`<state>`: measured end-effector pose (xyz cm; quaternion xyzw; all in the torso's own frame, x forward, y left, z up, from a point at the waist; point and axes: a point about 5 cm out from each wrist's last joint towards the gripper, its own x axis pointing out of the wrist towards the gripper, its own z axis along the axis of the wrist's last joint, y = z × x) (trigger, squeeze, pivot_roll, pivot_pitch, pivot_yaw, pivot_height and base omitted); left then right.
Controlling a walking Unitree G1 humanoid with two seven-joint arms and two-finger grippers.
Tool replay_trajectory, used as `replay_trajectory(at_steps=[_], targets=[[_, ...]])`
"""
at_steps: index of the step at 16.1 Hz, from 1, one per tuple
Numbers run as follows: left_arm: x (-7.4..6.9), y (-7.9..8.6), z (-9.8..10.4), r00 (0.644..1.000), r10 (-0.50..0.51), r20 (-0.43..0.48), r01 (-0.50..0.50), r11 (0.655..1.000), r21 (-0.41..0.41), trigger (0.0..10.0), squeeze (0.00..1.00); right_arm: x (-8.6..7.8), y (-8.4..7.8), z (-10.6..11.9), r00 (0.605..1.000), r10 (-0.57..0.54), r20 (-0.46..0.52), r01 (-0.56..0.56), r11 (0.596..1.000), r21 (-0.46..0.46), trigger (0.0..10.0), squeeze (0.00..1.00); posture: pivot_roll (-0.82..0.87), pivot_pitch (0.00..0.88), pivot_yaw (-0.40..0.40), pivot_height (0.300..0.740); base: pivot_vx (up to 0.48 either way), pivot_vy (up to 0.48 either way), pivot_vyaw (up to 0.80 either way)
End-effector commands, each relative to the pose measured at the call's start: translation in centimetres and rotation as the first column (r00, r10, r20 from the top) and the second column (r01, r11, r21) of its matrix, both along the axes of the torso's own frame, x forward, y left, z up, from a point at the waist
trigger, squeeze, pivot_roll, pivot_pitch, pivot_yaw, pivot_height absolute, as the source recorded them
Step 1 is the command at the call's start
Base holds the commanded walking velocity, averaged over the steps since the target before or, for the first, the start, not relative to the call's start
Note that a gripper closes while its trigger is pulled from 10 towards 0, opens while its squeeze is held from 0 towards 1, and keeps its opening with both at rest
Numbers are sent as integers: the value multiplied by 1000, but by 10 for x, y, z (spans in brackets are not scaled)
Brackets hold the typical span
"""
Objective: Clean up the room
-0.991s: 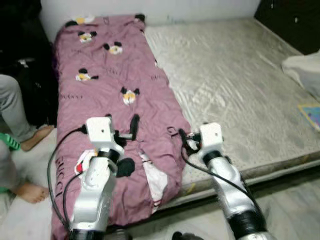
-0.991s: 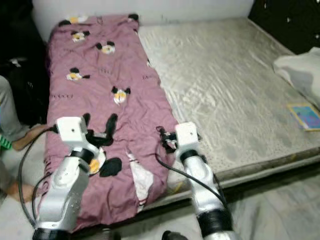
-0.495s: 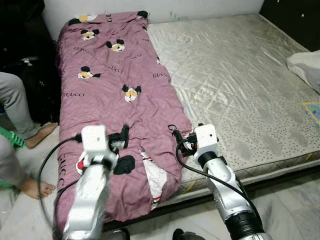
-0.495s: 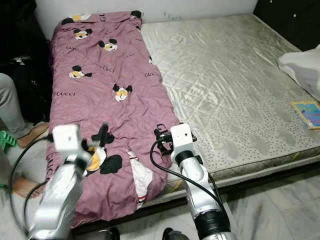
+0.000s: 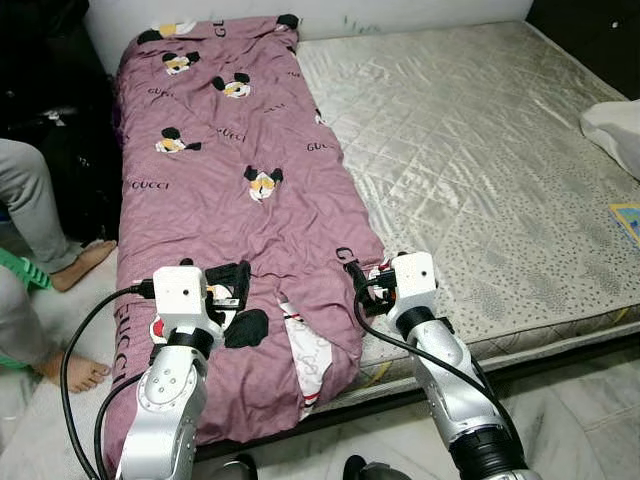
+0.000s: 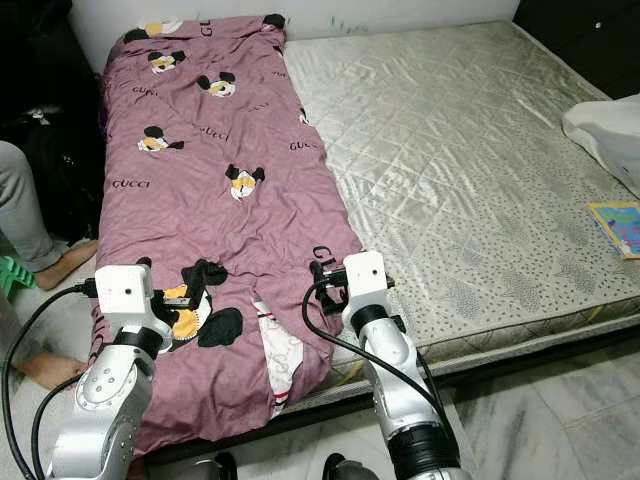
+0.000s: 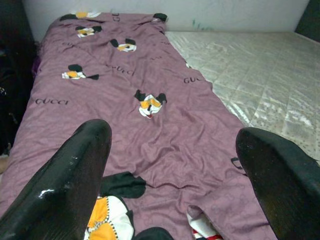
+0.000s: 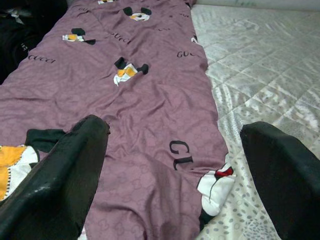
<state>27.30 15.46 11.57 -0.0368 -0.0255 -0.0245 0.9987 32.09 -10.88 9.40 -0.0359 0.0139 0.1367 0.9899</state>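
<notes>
The robot stands at the foot of a bed, and the step in hand looks like dealing with the purple blanket (image 5: 235,190), probably spreading or straightening it as part of cleaning up the room. The blanket, printed with cartoon mouse heads and lettering, lies in a long strip along the left side of the bare quilted mattress (image 5: 480,160), running from the wall to the near edge, where its rumpled end hangs over and shows a white lining.

The left end effector (image 5: 228,287) hovers well above the blanket's near end, over a black and orange print; in the left wrist view its two black fingers (image 7: 65,185) stand wide apart with nothing between them. The right end effector (image 5: 362,286) hovers well above the blanket's right border, where cloth meets mattress; the right wrist view shows its fingers (image 8: 55,175) likewise spread open and empty, with the blanket's edge and a turned-up corner below them.

Neither end effector grips the cloth yet. The next move seems to call for lowering both onto the near hem, pinching a fold in each, and drawing the blanket sideways across the mattress. The thin fabric may slip or bunch if too little is caught.

No containers are in view. At the far right of the mattress lie a white bundle (image 5: 615,125) and a colourful book (image 6: 620,225). A person's bare feet (image 5: 75,372) rest on the floor beside the bed, to the left.
</notes>
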Motion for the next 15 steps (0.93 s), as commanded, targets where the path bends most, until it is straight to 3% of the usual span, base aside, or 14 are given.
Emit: replay_trajectory(at_steps=[1, 15], targets=[[-2, 2, 1, 1000, 14, 6, -14, 1000, 15, 10000, 0, -2, 0, -1, 1000, 6, -8, -6, 1000, 8, 10000, 0, 35, 235, -14, 724, 0, 0, 0], [4, -1, 4, 1000, 16, 26, -16, 1000, 20, 10000, 0, 1, 0, 1, 1000, 18, 2, -18, 1000, -3, 10000, 0, 35, 209, -19, 631, 0, 0, 0]])
